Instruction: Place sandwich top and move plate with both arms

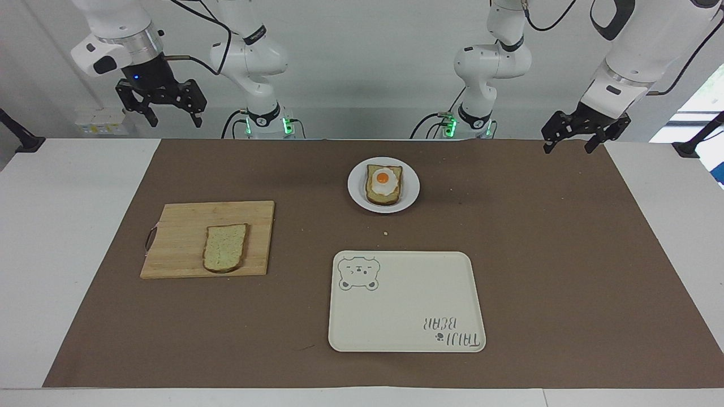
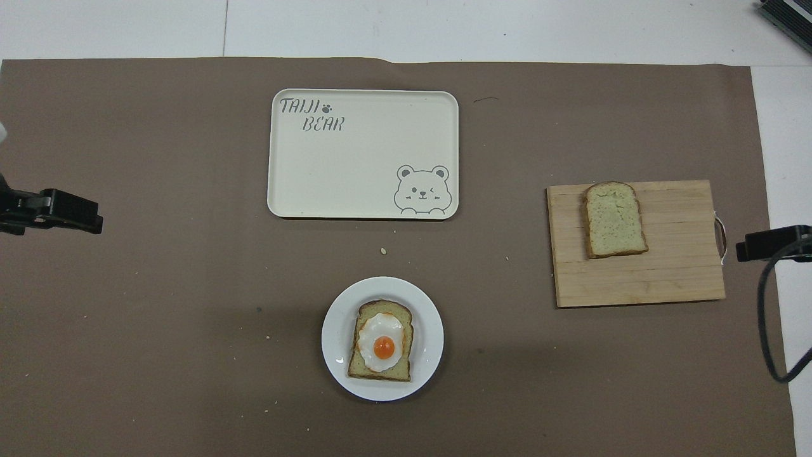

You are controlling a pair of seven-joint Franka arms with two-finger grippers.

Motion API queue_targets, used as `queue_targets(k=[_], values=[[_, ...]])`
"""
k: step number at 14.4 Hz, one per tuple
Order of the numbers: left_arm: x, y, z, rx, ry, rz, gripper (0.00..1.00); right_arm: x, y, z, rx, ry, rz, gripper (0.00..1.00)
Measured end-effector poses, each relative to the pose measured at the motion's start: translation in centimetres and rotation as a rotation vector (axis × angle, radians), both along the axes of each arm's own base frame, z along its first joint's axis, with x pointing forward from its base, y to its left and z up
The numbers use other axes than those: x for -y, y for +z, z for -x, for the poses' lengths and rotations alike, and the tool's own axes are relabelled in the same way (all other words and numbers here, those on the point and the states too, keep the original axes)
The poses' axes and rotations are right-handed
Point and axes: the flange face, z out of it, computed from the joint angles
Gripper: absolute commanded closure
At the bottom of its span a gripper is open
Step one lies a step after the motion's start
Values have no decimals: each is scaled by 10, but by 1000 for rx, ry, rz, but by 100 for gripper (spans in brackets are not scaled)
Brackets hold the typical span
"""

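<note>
**Sandwich top untouched on the board, plate not yet moved**

Sandwich top [image 1: 225,255] is my concern, but I start at the tools. My right gripper [image 1: 160,106] hangs high in the air over the table edge at the right arm's end, above the robots' side of the cutting board [image 1: 186,226], jaws spread wide and empty. My left gripper [image 1: 582,131] hangs over the mat's side at the left arm's end, well apart from the board, also wide open with nothing in it.

Taking the cutting board as my landmark: the sandwich top lies flat on it, on the part toward the table's middle. The plate [image 1: 356,195] sits well apart from the board, nearer to the robots and toward the left arm's end, carrying the bread slice with the fried egg [image 1: 383,182]. The bear tray [image 1: 407,328] lies farther from the robots than the plate, also well apart from the board, with nothing on it.

As I judge it, nothing is done. The top slice has yet to be picked up and laid over the egg, and the two-armed plate move, likely onto the tray, comes after.
</note>
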Motion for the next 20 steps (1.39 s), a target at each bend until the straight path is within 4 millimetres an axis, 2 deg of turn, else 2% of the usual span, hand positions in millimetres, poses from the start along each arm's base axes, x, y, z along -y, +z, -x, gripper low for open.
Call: queue_targets(k=[14,20], values=[[0,0,0,0,0,0,0,-1,-1,2,-3,2,-1,0],[0,0,0,0,0,0,0,-1,-9,-2,10,3,0,0]])
